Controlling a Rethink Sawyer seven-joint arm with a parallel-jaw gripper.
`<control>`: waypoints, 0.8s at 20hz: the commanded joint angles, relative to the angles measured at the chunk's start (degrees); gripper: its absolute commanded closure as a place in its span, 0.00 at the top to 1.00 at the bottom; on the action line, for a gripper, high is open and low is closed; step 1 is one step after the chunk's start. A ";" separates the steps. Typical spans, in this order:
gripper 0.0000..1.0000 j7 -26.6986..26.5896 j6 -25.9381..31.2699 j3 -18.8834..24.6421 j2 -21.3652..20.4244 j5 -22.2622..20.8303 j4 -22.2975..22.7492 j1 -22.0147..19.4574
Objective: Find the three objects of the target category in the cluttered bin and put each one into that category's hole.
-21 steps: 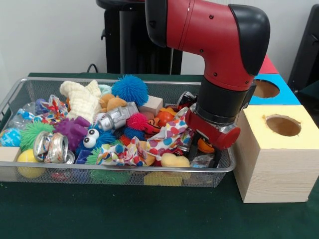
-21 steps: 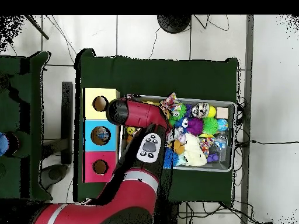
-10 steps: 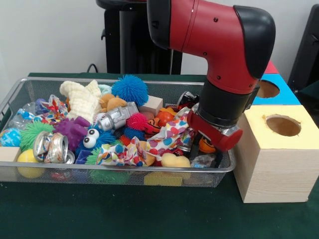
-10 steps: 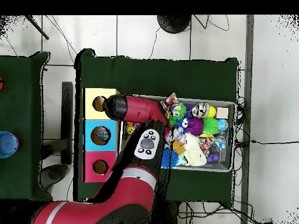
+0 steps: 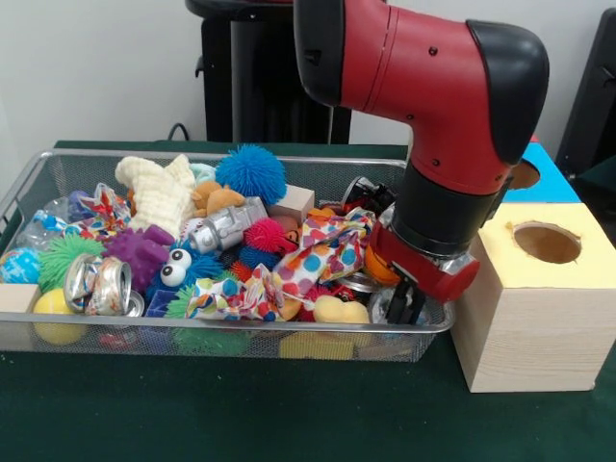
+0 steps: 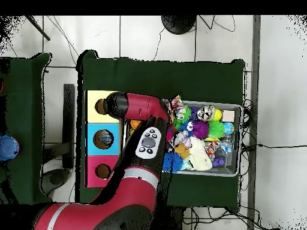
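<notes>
Front view, near to far. Silver wire-mesh bin (image 5: 58, 332) on green cloth, w/ yellow foam block (image 5: 315, 345) low against its near wall. Next row back: crushed silver drink can (image 5: 99, 285), purple spiky rubber toy (image 5: 141, 252), polka-dot crinkled wrapper (image 5: 322, 258). Further back: blue spiky ball (image 5: 251, 173), cream knitted soft toy (image 5: 159, 192), pale wooden block (image 5: 293, 203).

Gripper (image 5: 405, 303) of red-and-black arm (image 5: 433, 115) sits at bin's right end, just above near rim, beside wooden box w/ yellow top and round hole (image 5: 547, 243). Orange round object (image 5: 381, 269) shows tucked against wrist, partly hidden. Fingers dark and clenched below red wrist collar, but cannot tell if carrying anything. Can't confirm orange item is in the claw vs. lying in bin.

Overhead view: arm end (image 6: 118, 106) overlaps edge of yellow-topped box; blue-topped box (image 6: 103, 139) and pink-topped box (image 6: 102, 171) lie in a row beside it.

Judgement: step looks like grasp down in bin's right end, poss. of an orange item. Target category not stated; can't identify the three items.

Next move calls for: lift clear of bin rim, shift sideways over hole centre, verify grasp before release. Risk: item snags on mesh rim or wrapper drags along.
</notes>
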 commanded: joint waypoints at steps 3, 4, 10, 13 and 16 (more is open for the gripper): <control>0.00 3.21 3.19 6.69 6.03 -0.61 -0.94 -0.32; 0.00 4.17 2.90 6.29 5.93 -0.31 -0.94 -0.09; 0.00 4.90 7.14 3.77 2.44 -0.83 -0.35 1.00; 0.00 3.18 12.00 2.27 -0.98 -1.79 -0.45 1.03; 0.00 2.13 14.60 2.04 -2.34 -2.08 -1.31 0.60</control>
